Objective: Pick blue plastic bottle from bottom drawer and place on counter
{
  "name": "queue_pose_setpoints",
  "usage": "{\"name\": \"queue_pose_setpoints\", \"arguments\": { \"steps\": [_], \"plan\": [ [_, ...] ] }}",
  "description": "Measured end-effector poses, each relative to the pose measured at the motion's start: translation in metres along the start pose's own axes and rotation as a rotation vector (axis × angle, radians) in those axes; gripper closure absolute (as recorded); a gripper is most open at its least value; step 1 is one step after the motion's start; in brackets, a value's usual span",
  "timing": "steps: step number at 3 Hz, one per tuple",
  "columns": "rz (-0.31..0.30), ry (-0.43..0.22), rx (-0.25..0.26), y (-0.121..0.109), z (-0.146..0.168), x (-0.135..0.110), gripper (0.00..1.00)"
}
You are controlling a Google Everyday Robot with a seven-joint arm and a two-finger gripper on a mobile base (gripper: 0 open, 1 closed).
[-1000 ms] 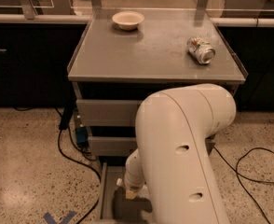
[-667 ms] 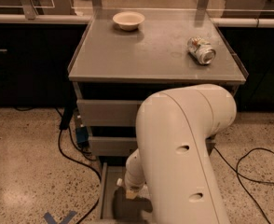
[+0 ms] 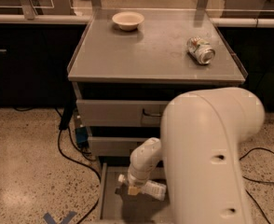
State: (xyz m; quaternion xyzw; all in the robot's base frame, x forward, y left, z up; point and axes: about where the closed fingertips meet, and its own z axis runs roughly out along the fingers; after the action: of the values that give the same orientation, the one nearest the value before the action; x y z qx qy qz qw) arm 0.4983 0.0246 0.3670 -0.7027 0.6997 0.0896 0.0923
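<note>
My gripper (image 3: pixel 133 186) is down inside the bottom drawer (image 3: pixel 110 204), the lowest plain grey metal tray, which is pulled out toward the near side. My bulky white arm (image 3: pixel 207 162) fills the near right of the view. The gripper is right at the blue plastic bottle (image 3: pixel 151 189), a small clear one with a white cap and a pale bluish-green label. It is held on its side just above the drawer floor with its cap pointing left. My gripper is clamped on the bottle.

The flat matte grey counter (image 3: pixel 151 50) on top of the cabinet holds a shallow cream bowl (image 3: pixel 127 20) at its far side and a crushed silver can (image 3: pixel 201 50) toward its right edge.

Compared with a second ago, I see a change. My arm has swung to the right and the gripper is slightly higher in the drawer. The bowl and the can lie where they were, and the bottle has not reached the counter.
</note>
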Motion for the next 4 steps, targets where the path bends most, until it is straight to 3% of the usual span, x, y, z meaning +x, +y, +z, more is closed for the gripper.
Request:
{"name": "queue_pose_setpoints", "arguments": {
  "steps": [2, 3, 4],
  "plan": [
    [-0.048, -0.12, 0.122, -0.035, -0.113, -0.003, 1.0],
    [-0.05, -0.116, 0.125, -0.035, -0.117, -0.005, 1.0],
    [-0.083, -0.061, 0.159, -0.038, -0.161, -0.027, 1.0]
  ]
}}
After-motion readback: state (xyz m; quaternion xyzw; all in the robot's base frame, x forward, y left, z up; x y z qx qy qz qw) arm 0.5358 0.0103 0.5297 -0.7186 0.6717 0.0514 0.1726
